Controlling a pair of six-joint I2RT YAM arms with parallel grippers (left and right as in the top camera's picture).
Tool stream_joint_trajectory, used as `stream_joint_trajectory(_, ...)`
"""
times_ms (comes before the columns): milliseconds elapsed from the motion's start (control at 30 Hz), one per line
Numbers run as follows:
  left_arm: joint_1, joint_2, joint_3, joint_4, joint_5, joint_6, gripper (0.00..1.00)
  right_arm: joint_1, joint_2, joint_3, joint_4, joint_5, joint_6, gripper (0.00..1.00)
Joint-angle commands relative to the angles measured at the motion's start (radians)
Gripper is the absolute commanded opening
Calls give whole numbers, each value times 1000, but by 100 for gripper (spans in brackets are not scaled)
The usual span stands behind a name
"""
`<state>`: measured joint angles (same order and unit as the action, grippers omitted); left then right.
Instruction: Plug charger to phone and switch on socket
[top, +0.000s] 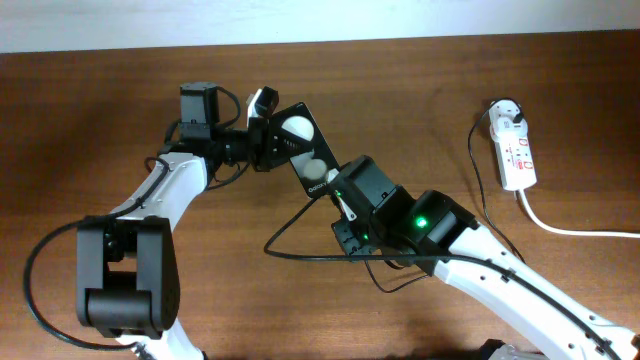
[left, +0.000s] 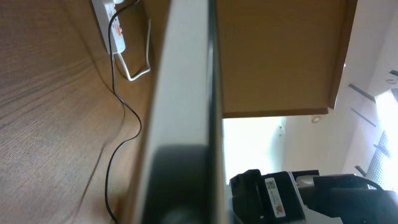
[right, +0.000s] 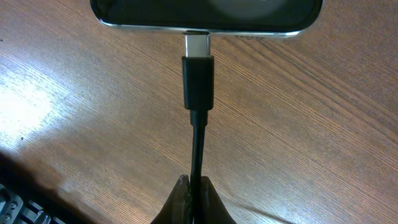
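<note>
Centre of overhead view: left end effector (top: 268, 135) clamped on phone (top: 308, 152). Right end effector (right: 190, 198) pinched tight on charger (right: 198, 81) cable, tip at phone port. Socket (top: 515, 150) on worktop (top: 100, 100), upper right.

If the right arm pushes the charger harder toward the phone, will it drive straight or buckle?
Probably bows somewhat: the charger is thin and gripped well behind its connector by the right end effector, leaving a free span short of the phone. It looks floppy, trailing in loose curves over the table. The short connector body itself looks rigid.
</note>
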<state>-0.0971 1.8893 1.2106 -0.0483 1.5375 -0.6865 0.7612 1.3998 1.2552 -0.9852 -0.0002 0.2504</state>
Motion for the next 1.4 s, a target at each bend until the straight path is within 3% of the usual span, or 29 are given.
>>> stream_joint_trajectory(0, -1, -4, 14, 2, 37, -10, 0, 5, -6, -4, -2, 4, -7, 4)
stream_joint_trajectory(500, -1, -4, 14, 3, 37, -23, 0, 4, -1, -4, -1, -14, -7, 4)
stream_joint_trajectory(900, -3, -4, 14, 2, 37, 86, 0, 4, -1, -4, 53, -13, -7, 4)
stream_joint_trajectory(1133, -71, -4, 14, 0, 37, 109, 0, 4, -1, -4, 127, 69, -8, 4)
stream_joint_trajectory(1233, -73, -4, 14, -90, 37, 128, 0, 4, -1, -4, 163, 89, -8, 4)
stream_joint_trajectory(1367, -73, -5, 14, -233, 37, 279, 0, 3, -1, -4, 208, 91, -11, 4)
